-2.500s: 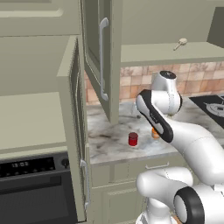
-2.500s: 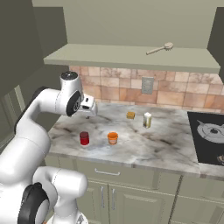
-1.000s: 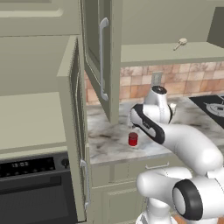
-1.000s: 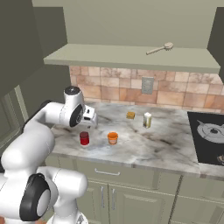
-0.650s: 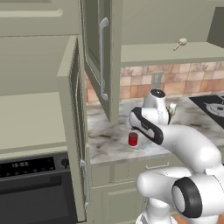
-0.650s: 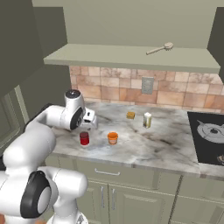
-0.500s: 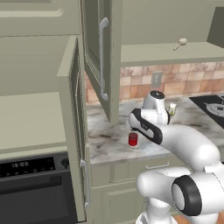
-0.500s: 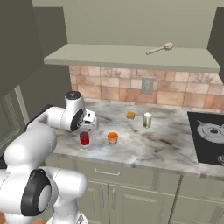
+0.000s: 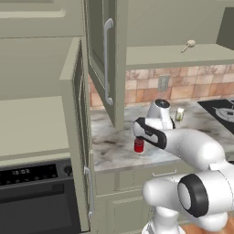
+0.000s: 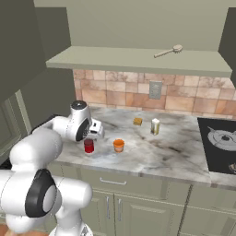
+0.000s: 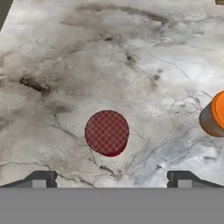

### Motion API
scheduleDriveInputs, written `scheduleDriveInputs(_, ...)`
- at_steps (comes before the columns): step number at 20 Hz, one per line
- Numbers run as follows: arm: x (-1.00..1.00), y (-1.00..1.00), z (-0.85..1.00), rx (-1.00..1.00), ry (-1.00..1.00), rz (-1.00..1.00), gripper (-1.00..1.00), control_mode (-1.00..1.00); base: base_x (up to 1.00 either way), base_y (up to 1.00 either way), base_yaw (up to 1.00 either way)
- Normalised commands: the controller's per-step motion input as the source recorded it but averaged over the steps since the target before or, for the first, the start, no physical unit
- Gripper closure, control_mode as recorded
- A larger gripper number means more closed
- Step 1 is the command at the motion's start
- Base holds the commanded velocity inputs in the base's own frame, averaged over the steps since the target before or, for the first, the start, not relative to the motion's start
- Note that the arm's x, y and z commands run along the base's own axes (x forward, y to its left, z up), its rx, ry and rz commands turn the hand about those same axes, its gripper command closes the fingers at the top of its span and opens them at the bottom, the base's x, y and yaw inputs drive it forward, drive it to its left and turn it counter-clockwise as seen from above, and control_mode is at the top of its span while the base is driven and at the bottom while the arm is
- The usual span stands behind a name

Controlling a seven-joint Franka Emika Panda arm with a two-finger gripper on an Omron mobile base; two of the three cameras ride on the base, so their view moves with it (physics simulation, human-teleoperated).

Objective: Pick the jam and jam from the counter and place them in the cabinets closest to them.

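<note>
Far left in the left base view: a dark oven point(image 9: 34, 192) under a pale counter slab, then a tall cabinet door point(image 9: 81, 132) swung open edge-on. Next, another open upper cabinet door point(image 9: 106, 64) with a long handle, hanging out over the marble counter point(image 9: 112, 146).

On that counter, the red jam jar point(image 9: 139, 145), upright, near the front edge, apart from everything else. Directly above it, the gripper point(image 9: 140, 135), hovering, no contact with the lid. From the right base view, same jar point(image 10: 89, 146) standing just below and beside the white hand point(image 10: 94, 129).

Down the hand view: red checkered lid point(image 11: 106, 132) seen from straight above, sitting between the two dark fingertips point(image 11: 40, 179) at the bottom corners. Fingers spread wide, nothing pinched, jar well inside the gap but lower down, untouched.

Moving right: the second jam jar, orange-lidded point(image 10: 119, 145), just beside the red one on the marble, also near the front edge; peeking in at the right edge of the hand view point(image 11: 215, 114). Both jars on the counter, neither in a cabinet.

Further right and back toward the tiled wall: a small orange-brown block point(image 10: 137, 121), then a pale carton point(image 10: 155, 126) standing upright. Above, a wall outlet point(image 10: 155, 90) on the tiles and a wooden spoon point(image 10: 168, 51) lying on the shelf. Far right, the black stovetop point(image 10: 219, 143) with a burner.
</note>
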Motion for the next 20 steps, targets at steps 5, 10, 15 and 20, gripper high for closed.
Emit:
scheduleDriveInputs(5,0.15,0.03,-0.18,0.0,0.0,0.0,-1.0,-1.0,0.0,0.0,0.0)
scheduleDriveInputs(10,0.17,0.06,-0.17,0.0,0.0,0.0,-1.0,-1.0,0.0,0.0,0.0)
scheduleDriveInputs(15,0.17,0.03,-0.16,0.0,0.0,0.0,-1.0,-1.0,0.0,0.0,0.0)
scheduleDriveInputs(20,0.1,0.0,-0.18,0.0,0.0,0.0,-1.0,-1.0,0.0,0.0,0.0)
